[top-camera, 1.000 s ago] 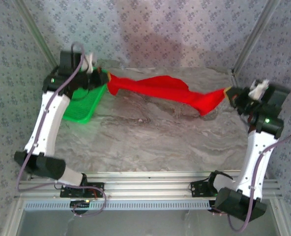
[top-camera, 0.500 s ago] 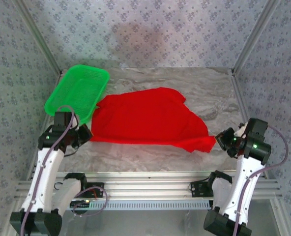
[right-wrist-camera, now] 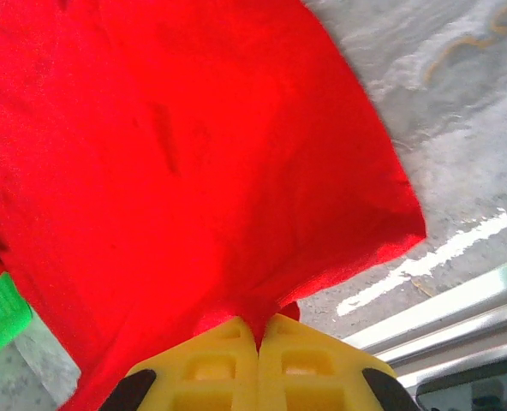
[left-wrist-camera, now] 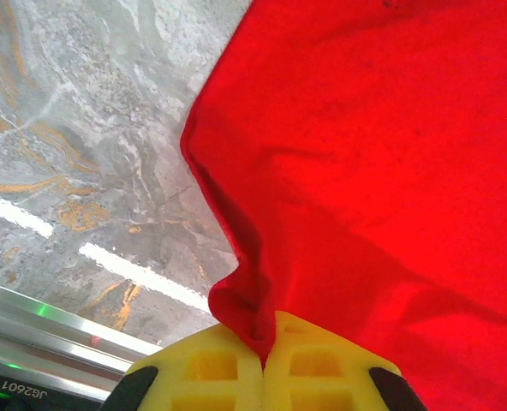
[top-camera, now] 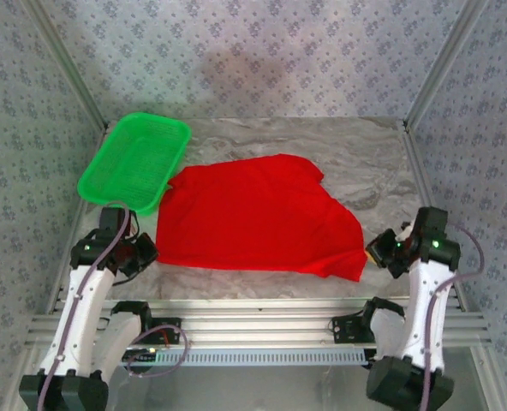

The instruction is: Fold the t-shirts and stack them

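Red t-shirt (top-camera: 253, 214) lies spread flat, no print showing, mid-way across the marble table (top-camera: 365, 150). Its near-left corner is pinched tight in the left gripper (top-camera: 147, 253). The near-right corner is pinched tight in the right gripper (right-wrist-camera: 259, 338), w/ cloth bunched btwn the yellow pads (right-wrist-camera: 211, 364). A green basket (top-camera: 134, 163) sits just beside the shirt's far-left edge.

Likely risks:
- Thin corner pinches could slip if pulled taut.
- Uneven pull btwn arms would skew the fold.
- Left-side cloth could catch the basket rim.

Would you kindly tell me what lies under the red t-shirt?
The red t-shirt lies spread on the marbled table, which shows around it. Whatever may sit beneath the cloth is covered and cannot be seen.
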`<state>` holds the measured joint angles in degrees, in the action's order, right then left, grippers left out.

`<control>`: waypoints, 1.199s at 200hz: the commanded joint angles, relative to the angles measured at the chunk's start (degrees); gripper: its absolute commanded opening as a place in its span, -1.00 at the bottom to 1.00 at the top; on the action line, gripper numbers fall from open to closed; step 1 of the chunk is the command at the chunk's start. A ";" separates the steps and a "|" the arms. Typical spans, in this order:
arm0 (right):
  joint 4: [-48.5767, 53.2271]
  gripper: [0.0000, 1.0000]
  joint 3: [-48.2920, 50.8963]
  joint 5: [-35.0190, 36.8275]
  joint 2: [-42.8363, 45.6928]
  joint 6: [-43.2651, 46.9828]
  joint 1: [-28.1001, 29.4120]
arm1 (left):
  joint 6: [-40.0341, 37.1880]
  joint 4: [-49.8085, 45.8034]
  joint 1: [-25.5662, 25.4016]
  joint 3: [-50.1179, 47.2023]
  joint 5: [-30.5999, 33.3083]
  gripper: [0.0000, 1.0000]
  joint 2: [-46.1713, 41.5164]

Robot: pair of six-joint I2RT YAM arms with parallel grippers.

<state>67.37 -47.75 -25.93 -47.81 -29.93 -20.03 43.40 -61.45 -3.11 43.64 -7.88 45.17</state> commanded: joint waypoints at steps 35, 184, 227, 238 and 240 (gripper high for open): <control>-8.26 -1.00 -8.87 7.64 -14.52 2.13 14.99 | -0.84 5.03 -0.45 4.95 5.19 -1.00 6.11; -8.60 -1.00 -29.06 13.37 -38.29 12.08 17.36 | -5.26 12.70 -0.35 14.16 5.07 -1.00 22.07; -4.79 -1.00 -37.86 18.14 -45.17 16.25 19.71 | -6.13 13.79 -0.31 16.33 5.81 -1.00 25.37; -4.34 -1.00 -39.58 18.97 -46.68 17.05 20.32 | -6.32 14.03 -0.31 16.72 6.27 -1.00 26.12; -4.24 -1.00 -39.85 19.16 -46.94 17.20 20.48 | -6.33 14.07 -0.29 16.78 6.33 -1.00 26.22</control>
<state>59.70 -82.91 -10.83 -91.96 -16.32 -0.89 38.59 -48.88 -3.38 57.76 -3.27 70.13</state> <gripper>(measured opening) 0.063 0.041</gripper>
